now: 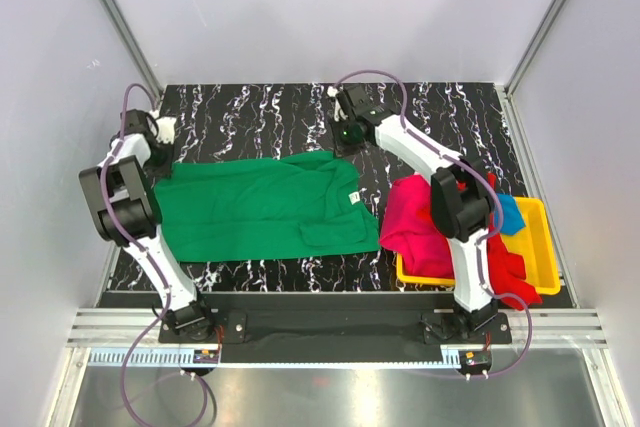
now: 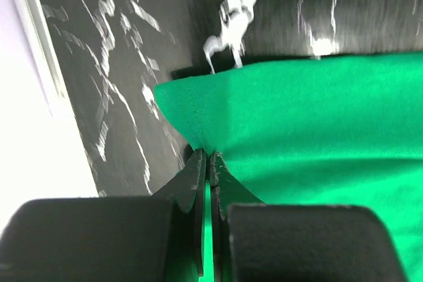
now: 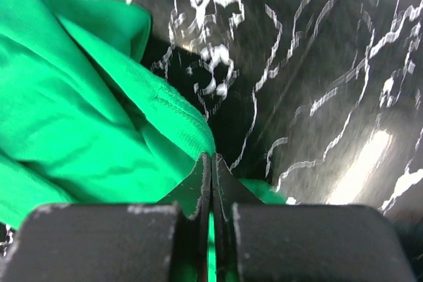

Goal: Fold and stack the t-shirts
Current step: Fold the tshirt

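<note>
Green t-shirt (image 1: 260, 209) is soft, light and limp, sagging unless spread; left jaws and right jaws both clench its far edge, near opposite corners.

**Background stuff in the cell**

Black tabletop (image 1: 260, 107) with white marble-style veins, glossy enough to throw some glare. A yellow plastic tray (image 1: 537, 237) sits on its right side, close to the near edge. White wall panels (image 1: 330, 7) box in three sides, with aluminium posts (image 1: 115, 12) at the back corners. Along the front runs a slotted aluminium rail (image 1: 560, 327). Just below it is what looks like a ruler strip (image 1: 320, 360), too small to read.
</note>
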